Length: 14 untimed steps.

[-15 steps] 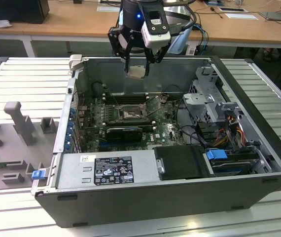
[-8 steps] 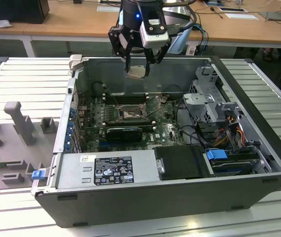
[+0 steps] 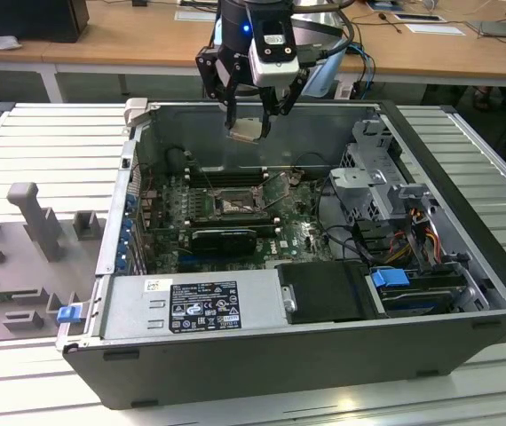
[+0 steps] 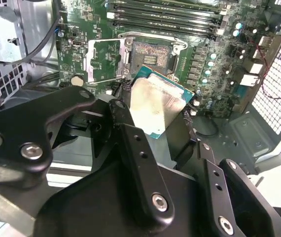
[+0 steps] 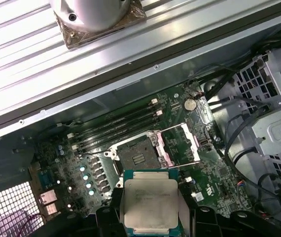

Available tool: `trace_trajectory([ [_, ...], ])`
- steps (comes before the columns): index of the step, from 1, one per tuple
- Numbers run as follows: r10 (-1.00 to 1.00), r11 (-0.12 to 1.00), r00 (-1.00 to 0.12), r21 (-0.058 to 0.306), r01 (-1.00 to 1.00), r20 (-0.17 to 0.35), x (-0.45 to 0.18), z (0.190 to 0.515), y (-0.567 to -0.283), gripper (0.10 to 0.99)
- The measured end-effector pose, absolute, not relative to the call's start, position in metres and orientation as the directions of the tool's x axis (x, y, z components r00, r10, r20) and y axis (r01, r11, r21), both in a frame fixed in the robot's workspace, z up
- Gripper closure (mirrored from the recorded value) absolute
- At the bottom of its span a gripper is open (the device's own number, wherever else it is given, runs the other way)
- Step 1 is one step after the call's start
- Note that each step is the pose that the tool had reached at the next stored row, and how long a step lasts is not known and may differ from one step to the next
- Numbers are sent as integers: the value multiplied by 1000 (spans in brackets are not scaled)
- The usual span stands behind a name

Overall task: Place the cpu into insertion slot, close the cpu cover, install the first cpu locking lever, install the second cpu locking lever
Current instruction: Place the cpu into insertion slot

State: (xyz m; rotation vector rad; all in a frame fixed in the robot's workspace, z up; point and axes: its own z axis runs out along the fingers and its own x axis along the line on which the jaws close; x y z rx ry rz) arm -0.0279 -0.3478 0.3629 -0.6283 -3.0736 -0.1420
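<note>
Exterior view is showing a ribbed metal bench carrying an open PC case, which is lying on its side w/ the inside facing up. A silver PSU box is sitting along the near wall of the case. A grey drive cage w/ loose cables is taking up the exterior view's right end. The green circuit board is lying flat on the case floor, btwn the cage and the exterior view's left wall.

The gripper is hanging over the far wall of the case, above the board and well apart from it. Its jaws are clamping wide on the cpu, one black finger on each of two opposite edges.

Long black memory slots are running along the board just beside the socket area. The cpu cover is standing swung open off the socket's edge, on the drive-cage side. The insertion slot is sitting uncovered, w/ its dark contact field showing in both wrist views.

The cpu is showing its pale metal face in both wrist views, sitting flat in the grip and not touching the slot. In the first wrist view it is hanging just beside the slot's rim, not yet over it.
</note>
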Motion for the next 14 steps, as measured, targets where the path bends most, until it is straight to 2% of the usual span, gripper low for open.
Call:
trace_trajectory([
  [14,464,882,-886,88,464,19,-28,363,-348,561],
])
